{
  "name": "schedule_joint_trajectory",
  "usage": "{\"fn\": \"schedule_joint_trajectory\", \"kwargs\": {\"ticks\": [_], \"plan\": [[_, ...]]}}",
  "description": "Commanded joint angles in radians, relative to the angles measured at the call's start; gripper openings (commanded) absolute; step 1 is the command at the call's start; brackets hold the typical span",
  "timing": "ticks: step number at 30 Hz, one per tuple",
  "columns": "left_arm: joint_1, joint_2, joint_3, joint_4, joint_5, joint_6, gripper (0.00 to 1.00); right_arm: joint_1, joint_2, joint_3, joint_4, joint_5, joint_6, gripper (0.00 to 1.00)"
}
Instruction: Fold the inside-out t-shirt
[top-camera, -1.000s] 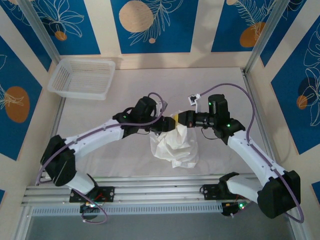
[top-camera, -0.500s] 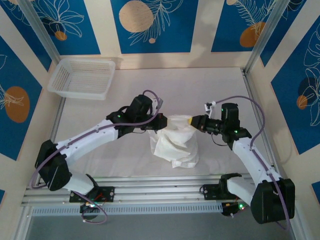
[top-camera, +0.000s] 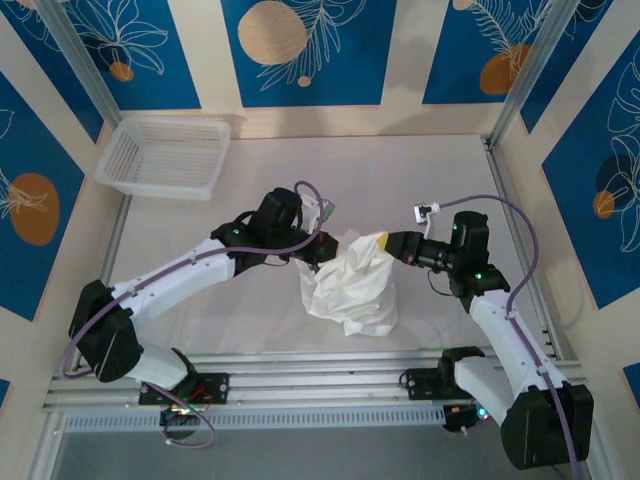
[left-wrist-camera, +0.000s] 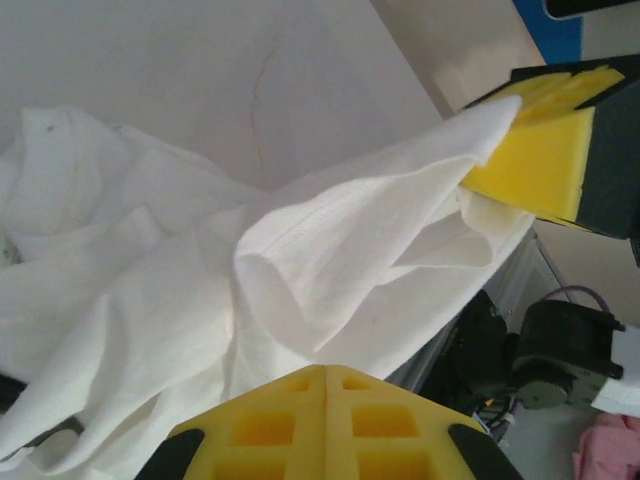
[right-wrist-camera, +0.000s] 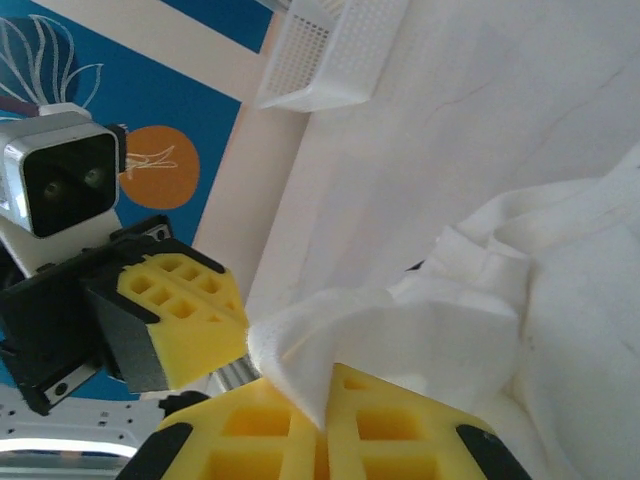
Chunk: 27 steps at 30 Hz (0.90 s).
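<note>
The inside-out t-shirt (top-camera: 350, 290) is a crumpled white heap mid-table, its upper edge lifted by my right gripper. My left gripper (top-camera: 325, 250) sits at the heap's upper left. In the left wrist view its yellow jaws (left-wrist-camera: 325, 370) are pressed together, with a fold of the t-shirt (left-wrist-camera: 300, 270) running into the right gripper. My right gripper (top-camera: 385, 243) is at the upper right. Seen from the right wrist, that gripper (right-wrist-camera: 325, 400) is shut on a cloth edge (right-wrist-camera: 400, 330) sticking out between its pads. The two grippers face each other a short way apart.
A white mesh basket (top-camera: 165, 155) stands at the table's back left corner, also in the right wrist view (right-wrist-camera: 330, 50). Metal frame posts and patterned blue walls close in the table. Rails run along the near edge by the arm bases.
My left gripper has closed beside the cloth. The right arm has drawn back to the right with its pinch, and the shirt's top edge now hangs from the right gripper only.
</note>
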Motion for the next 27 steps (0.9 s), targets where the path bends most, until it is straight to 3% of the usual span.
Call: {"fn": "schedule_joint_trajectory", "kwargs": {"ticks": [1, 3, 4, 6, 8, 10, 12, 15, 16, 21, 24, 27], "plan": [[0.003, 0.021, -0.013, 0.089, 0.145, 0.057, 0.08, 0.003, 0.0, -0.003, 0.052, -0.083, 0.05, 0.1], [0.003, 0.034, -0.027, 0.125, 0.174, 0.063, 0.36, 0.006, 0.006, 0.005, 0.044, -0.084, 0.05, 0.09], [0.003, 0.047, -0.019, 0.1, 0.142, 0.061, 0.45, 0.007, 0.008, 0.006, 0.041, -0.083, 0.052, 0.09], [0.004, 0.088, 0.017, -0.005, 0.011, 0.051, 0.48, 0.01, 0.011, 0.013, 0.041, -0.085, 0.054, 0.09], [0.004, 0.133, 0.041, -0.054, -0.034, 0.054, 0.48, 0.02, 0.011, 0.021, 0.038, -0.082, 0.056, 0.09], [0.004, 0.172, 0.046, -0.03, -0.008, 0.043, 0.44, 0.029, 0.011, 0.028, 0.034, -0.078, 0.053, 0.09], [0.005, 0.192, 0.039, 0.017, 0.027, 0.014, 0.35, 0.038, 0.014, 0.034, 0.024, -0.072, 0.045, 0.09], [0.005, 0.196, 0.032, 0.049, 0.021, -0.012, 0.04, 0.042, 0.016, 0.04, 0.002, -0.068, 0.034, 0.08], [0.005, 0.188, 0.03, 0.049, 0.012, -0.014, 0.0, 0.039, 0.015, 0.036, -0.003, -0.065, 0.032, 0.08], [0.056, 0.085, -0.034, 0.169, 0.097, -0.115, 0.0, -0.005, 0.015, -0.027, 0.051, -0.089, 0.034, 0.09], [0.066, 0.048, -0.115, 0.301, 0.147, -0.174, 0.0, -0.081, 0.036, -0.115, 0.124, -0.126, 0.047, 0.22], [0.065, 0.08, -0.152, 0.306, 0.182, -0.175, 0.0, -0.126, 0.036, -0.07, -0.004, -0.131, 0.006, 0.33]]}}
